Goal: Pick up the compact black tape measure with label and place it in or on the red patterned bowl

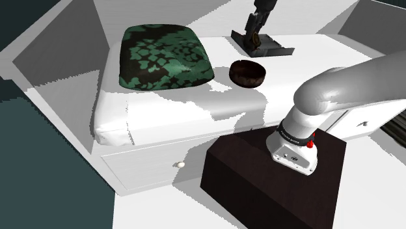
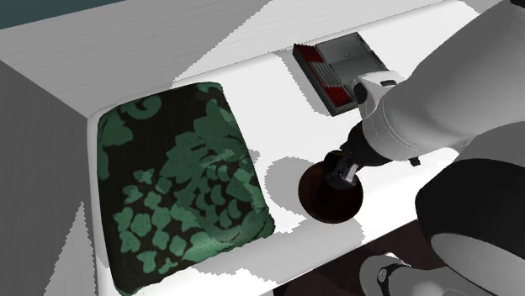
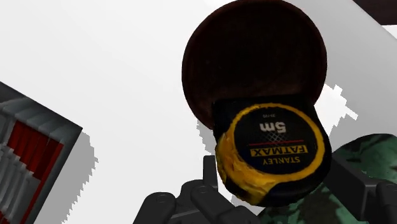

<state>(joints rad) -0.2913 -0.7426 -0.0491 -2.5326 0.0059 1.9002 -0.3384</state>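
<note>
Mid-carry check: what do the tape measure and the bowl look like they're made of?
The tape measure looks like hard black plastic with yellow trim, smooth and slightly shiny; its round printed label reads Stanley FatMax 5m. The bowl is very dark reddish-brown and matte, with no highlights or visible pattern. Its material is unclear, perhaps ceramic or wood.

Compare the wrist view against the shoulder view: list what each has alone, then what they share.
Wrist, not shoulder: the readable yellow-ringed label on the tape measure, which the end effector clasps. Shoulder, not wrist: the white arm, a drawer knob. Both: the dark bowl, the green patterned cushion, the grey tray.
</note>
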